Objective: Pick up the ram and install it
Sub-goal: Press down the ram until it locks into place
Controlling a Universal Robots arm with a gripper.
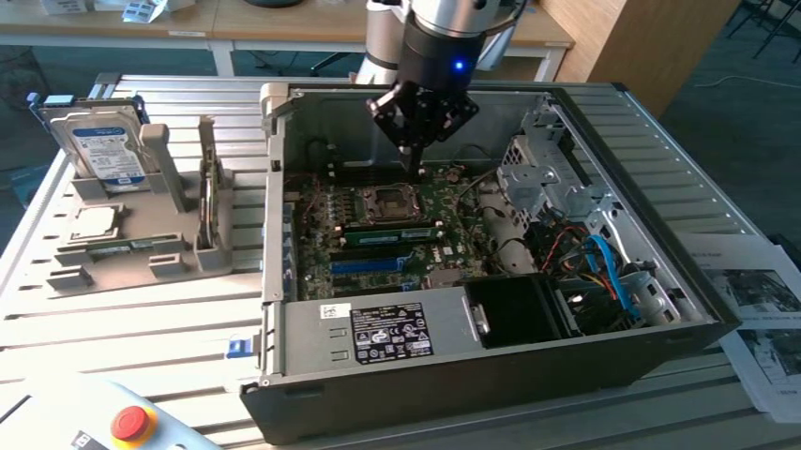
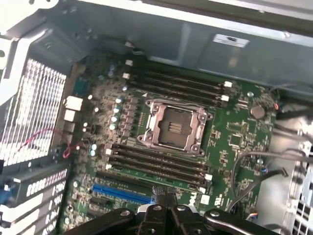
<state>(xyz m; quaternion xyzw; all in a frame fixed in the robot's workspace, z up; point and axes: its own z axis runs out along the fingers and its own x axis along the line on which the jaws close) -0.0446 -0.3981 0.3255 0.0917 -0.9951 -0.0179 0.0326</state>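
- Plainly, your gripper (image 1: 415, 169) hung inside the open case (image 1: 501, 375), over the board (image 1: 463, 234) and just on the near side of the empty socket (image 1: 388, 202).
- The pincer was fully shut, and it had hold of nothing.
- In the wrist view your gripper (image 2: 164, 196) pointed down at the board (image 2: 234, 142). The socket (image 2: 173, 125) lay ahead of it, with rows of dark slots (image 2: 156, 164) on either side of that socket.
- You had what looked like the ram (image 1: 394, 232) as a long green stick across the board, just on the near side of the socket. It sat below your gripper and apart from it. Whether it was fully seated could not be told.
- A blue slot (image 1: 375, 265) ran nearer still, alongside the ram.
- To the exterior view's left of the case, well apart from your gripper, stood a grey holder (image 1: 188, 258) on the slatted table (image 1: 150, 319).
- In that holder the drive (image 1: 107, 150) stood upright at the far end, and the chip (image 1: 94, 222) lay flat nearer.
- A thin greenish strip (image 1: 126, 247) lay just near of the chip; you could not tell what it was.
- A red button (image 1: 131, 422) sat at the table's near corner on the exterior view's left.
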